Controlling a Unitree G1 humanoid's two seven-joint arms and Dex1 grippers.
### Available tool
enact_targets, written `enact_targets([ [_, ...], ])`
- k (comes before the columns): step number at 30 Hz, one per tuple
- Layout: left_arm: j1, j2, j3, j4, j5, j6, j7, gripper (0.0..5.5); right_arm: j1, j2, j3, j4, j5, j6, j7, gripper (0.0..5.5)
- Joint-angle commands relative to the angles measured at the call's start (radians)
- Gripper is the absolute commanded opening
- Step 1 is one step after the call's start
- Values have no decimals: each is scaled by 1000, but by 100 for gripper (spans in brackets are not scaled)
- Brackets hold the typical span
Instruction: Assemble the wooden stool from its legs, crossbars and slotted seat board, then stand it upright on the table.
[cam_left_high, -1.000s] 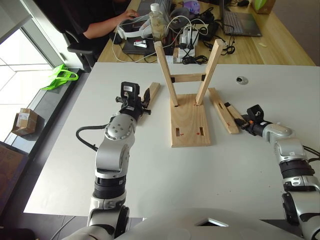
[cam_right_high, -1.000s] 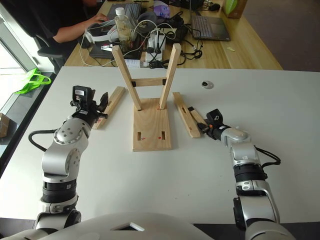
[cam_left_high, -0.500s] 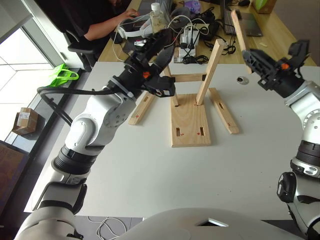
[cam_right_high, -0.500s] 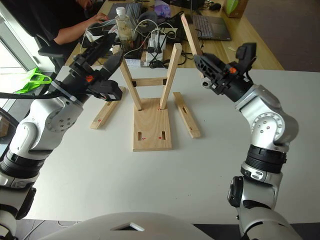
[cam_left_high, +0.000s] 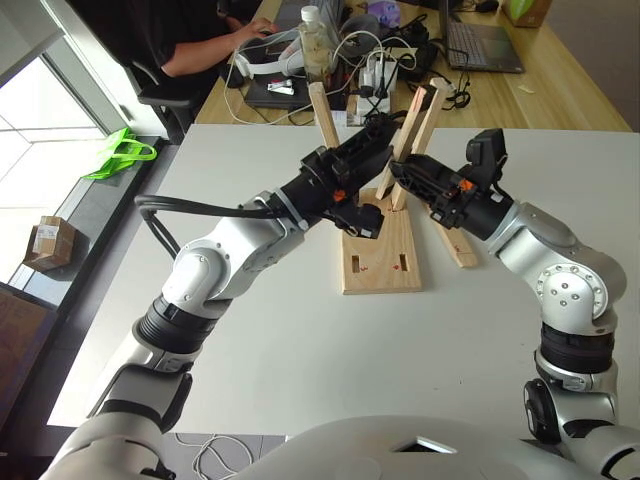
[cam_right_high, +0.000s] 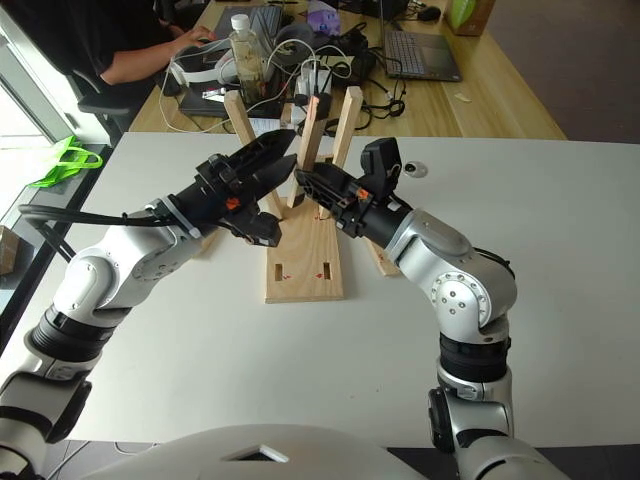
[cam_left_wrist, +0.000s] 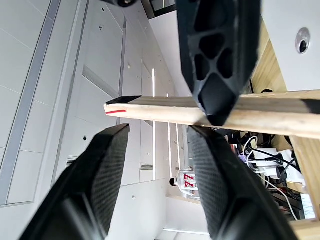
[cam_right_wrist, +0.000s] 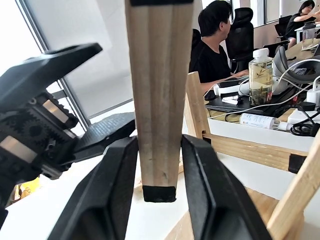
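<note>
The slotted seat board (cam_left_high: 380, 262) lies flat on the white table. Two legs (cam_left_high: 323, 112) (cam_left_high: 433, 98) stand in its far slots, joined by a crossbar (cam_right_wrist: 250, 152). My right gripper (cam_left_high: 405, 178) is shut on a wooden crossbar (cam_right_high: 308, 135), tilted upward over the board's far end; its fingers (cam_right_wrist: 117, 190) clamp both sides of that crossbar (cam_right_wrist: 157, 100). My left gripper (cam_right_high: 272, 165) hovers right beside it, open, and the held crossbar (cam_left_wrist: 165, 114) crosses just past its fingertips (cam_left_wrist: 112, 150). Another leg (cam_left_high: 455, 245) lies on the table right of the board.
A wooden desk behind the table carries a bottle (cam_left_high: 314, 40), cables and a laptop (cam_right_high: 415, 50), with a person seated at it. A small round grommet (cam_right_high: 413, 170) sits in the table's far right. The near half of the table (cam_left_high: 330, 350) is bare.
Both arms have come together over the seat board. My right gripper carried its crossbar up from the right to the centre, and the open left gripper swung right to meet it.
</note>
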Motion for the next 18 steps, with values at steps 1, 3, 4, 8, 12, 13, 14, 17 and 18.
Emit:
enact_targets([
  [1, 38, 20, -13, 1, 19, -59, -19, 219, -8, -6, 11, 0, 2, 28, -11, 128],
  [3, 37, 30, -25, 4, 40, -90, -19, 219, -8, -18, 35, -7, 4, 53, 2, 128],
  [4, 33, 33, -28, 7, 51, -102, -20, 219, -9, -22, 45, -10, 5, 62, 8, 128],
  [8, -6, 52, -46, 35, 113, -153, -24, 219, -19, -56, 115, -5, -29, 77, 42, 128],
  [12, -37, 74, -72, 81, 183, -189, -75, 219, -29, -91, 178, -6, -63, 87, 84, 128],
  [13, -42, 78, -79, 99, 192, -193, -95, 219, -31, -96, 187, -9, -66, 89, 93, 128],
  [14, -45, 78, -84, 111, 202, -192, -110, 219, -31, -101, 194, -12, -68, 90, 103, 128],
  [17, -60, 72, -99, 135, 231, -190, -158, 219, -29, -114, 213, -25, -69, 100, 130, 128],
  [18, -67, 71, -102, 145, 240, -187, -179, 219, -29, -117, 219, -29, -70, 104, 137, 127],
])
